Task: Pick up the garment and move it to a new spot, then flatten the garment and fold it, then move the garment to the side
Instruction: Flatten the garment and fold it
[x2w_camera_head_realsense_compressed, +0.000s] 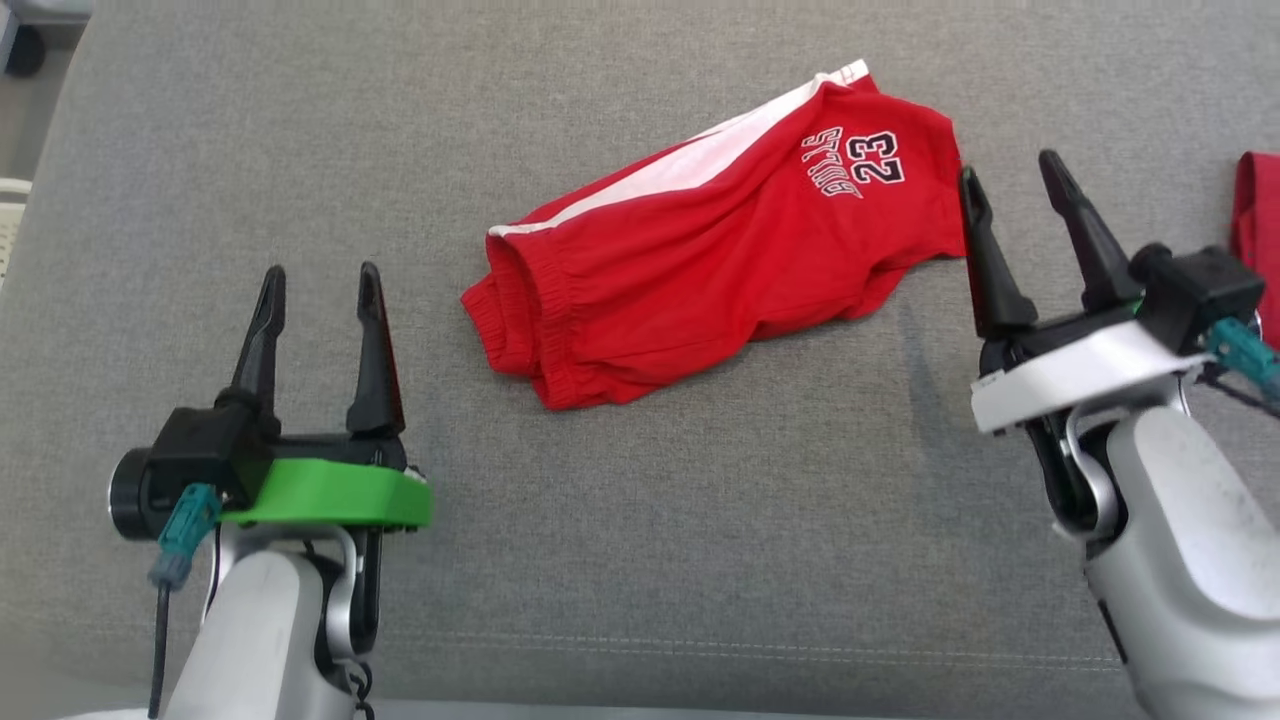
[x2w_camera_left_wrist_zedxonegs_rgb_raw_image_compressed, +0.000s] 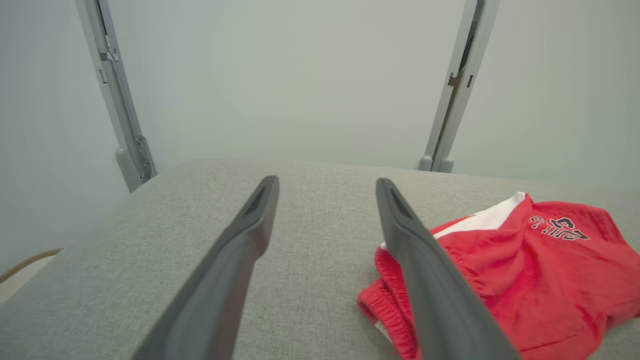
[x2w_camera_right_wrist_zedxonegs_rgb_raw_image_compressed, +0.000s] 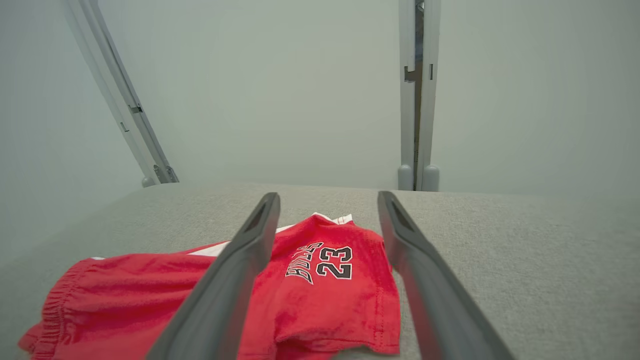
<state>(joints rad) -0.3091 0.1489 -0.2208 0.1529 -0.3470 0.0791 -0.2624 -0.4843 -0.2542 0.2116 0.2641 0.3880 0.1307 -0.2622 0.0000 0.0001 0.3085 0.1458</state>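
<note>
The garment (x2w_camera_head_realsense_compressed: 720, 240) is a pair of red shorts with a white side stripe and a "23" print, lying folded and a little rumpled on the grey cushion (x2w_camera_head_realsense_compressed: 640, 520). My left gripper (x2w_camera_head_realsense_compressed: 320, 285) stands open at the lower left, well clear of the waistband, with nothing between its fingers. My right gripper (x2w_camera_head_realsense_compressed: 1010, 175) is open just beside the hem end of the shorts, empty. In the left wrist view the shorts (x2w_camera_left_wrist_zedxonegs_rgb_raw_image_compressed: 530, 270) lie to the right of the open left gripper (x2w_camera_left_wrist_zedxonegs_rgb_raw_image_compressed: 327, 187). In the right wrist view the shorts (x2w_camera_right_wrist_zedxonegs_rgb_raw_image_compressed: 320, 290) lie under and between the open right gripper (x2w_camera_right_wrist_zedxonegs_rgb_raw_image_compressed: 328, 200).
Another red cloth (x2w_camera_head_realsense_compressed: 1258, 235) peeks in at the right edge of the cushion. Pale metal frame posts (x2w_camera_left_wrist_zedxonegs_rgb_raw_image_compressed: 460, 85) stand behind the cushion against a light wall. The cushion's left edge (x2w_camera_head_realsense_compressed: 50, 190) drops to the floor.
</note>
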